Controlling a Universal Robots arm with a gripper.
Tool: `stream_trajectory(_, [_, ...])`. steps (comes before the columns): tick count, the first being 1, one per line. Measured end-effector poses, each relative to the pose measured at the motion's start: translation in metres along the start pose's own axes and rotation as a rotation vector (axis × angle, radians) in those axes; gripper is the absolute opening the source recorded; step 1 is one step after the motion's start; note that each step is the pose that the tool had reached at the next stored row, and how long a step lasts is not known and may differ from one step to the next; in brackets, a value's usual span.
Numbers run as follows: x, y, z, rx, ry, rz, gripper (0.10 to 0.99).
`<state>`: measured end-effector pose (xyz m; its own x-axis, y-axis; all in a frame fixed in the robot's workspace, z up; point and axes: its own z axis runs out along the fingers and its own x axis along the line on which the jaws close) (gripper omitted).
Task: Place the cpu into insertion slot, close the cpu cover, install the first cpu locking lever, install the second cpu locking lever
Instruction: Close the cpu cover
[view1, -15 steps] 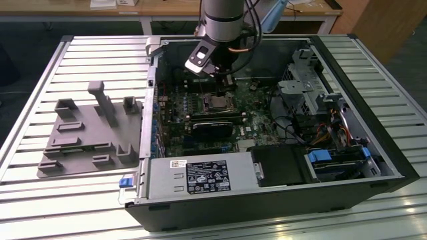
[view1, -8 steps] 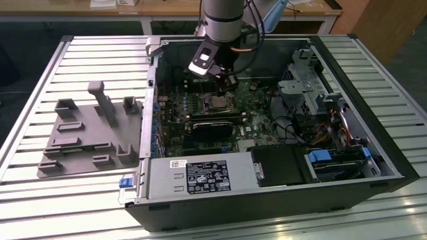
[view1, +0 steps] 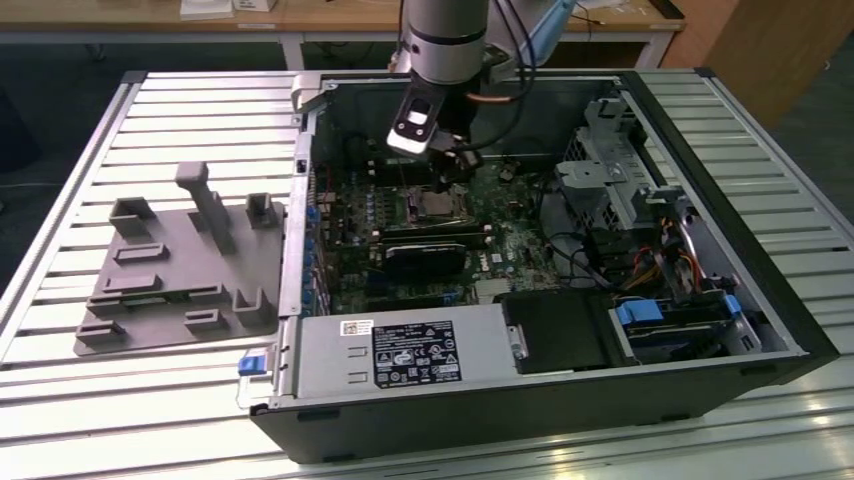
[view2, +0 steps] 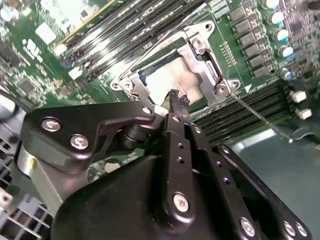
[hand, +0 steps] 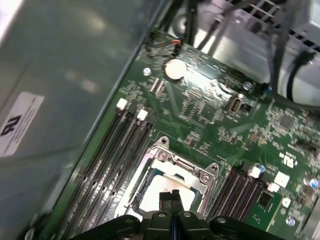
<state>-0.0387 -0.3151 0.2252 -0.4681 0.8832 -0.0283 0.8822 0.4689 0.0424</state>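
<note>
The cpu lies flat in the insertion slot, its pale top showing through the cut-out of the silvery cpu cover, which lies down over it. Two thin wire levers run beside the socket: one along the memory-slot side, the other sticking out past a corner. My gripper is shut with nothing in it, its black tips just over the chip's edge. In the first wrist view the gripper hangs over the cpu and cover. In the exterior view the gripper is inside the case above the slot.
The open computer case lies on a slatted metal table. Long black memory slots flank the socket, and a black card sits just in front. Drive cages and cables fill the exterior view's right. A grey fixture stands outside.
</note>
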Motion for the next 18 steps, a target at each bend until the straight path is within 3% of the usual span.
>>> stream_trajectory(18, [0.0000,0.0000,0.0002,-0.009,0.0138,-0.326,0.102])
